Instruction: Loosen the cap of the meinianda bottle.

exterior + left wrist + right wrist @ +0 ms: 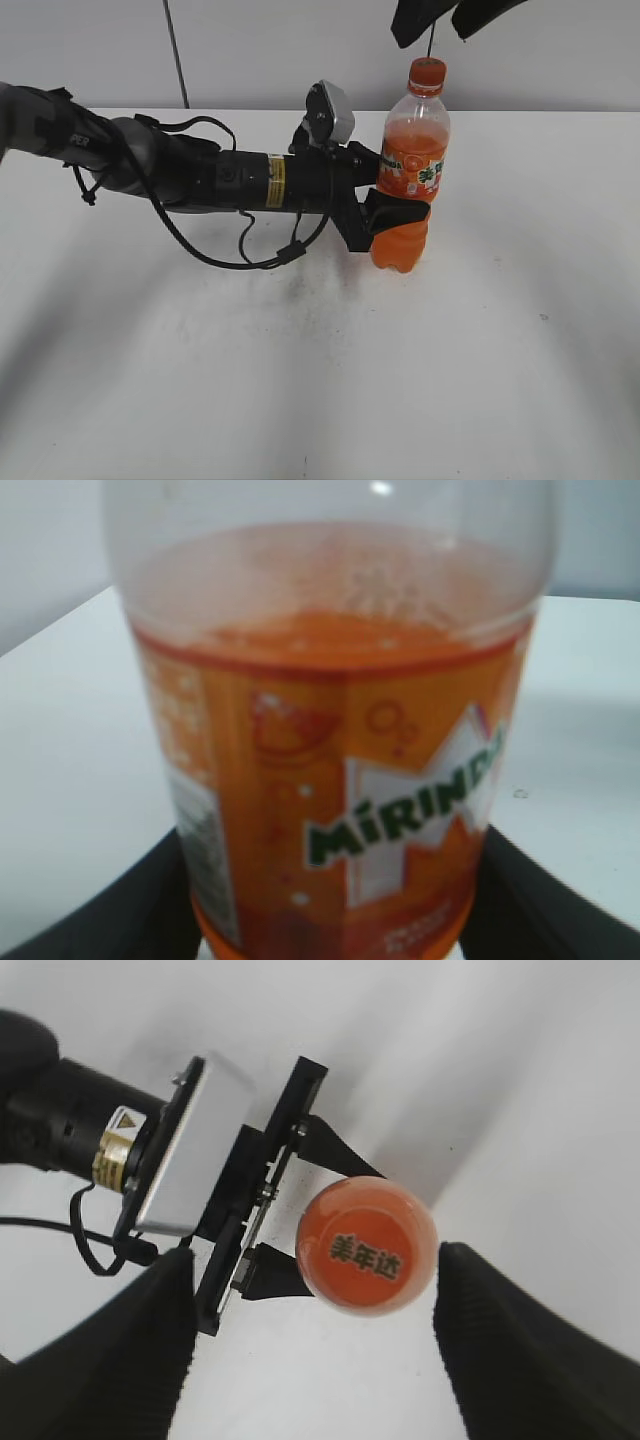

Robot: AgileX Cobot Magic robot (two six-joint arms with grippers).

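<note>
1. Left gripper point(400, 215) clamps the ribbed waist of the Mirinda bottle point(410, 170), which stands upright on the white table point(300, 380).
2. Right gripper point(310, 1340) hangs above the orange cap point(367, 1244), jaws spread wide on either side, touching nothing.

You've got bright, even light everywhere, with the white table point(300, 400) close to washed out. Soft grey shadows spread under the left arm point(180, 170) and beside the meinianda bottle point(408, 170) in the exterior view. The left wrist view is soft and blurry up close, with a small glare spot on the clear plastic at top. The right wrist view is crisp on the cap point(366, 1244), fuzzy on the near fingers point(520, 1360).
</note>
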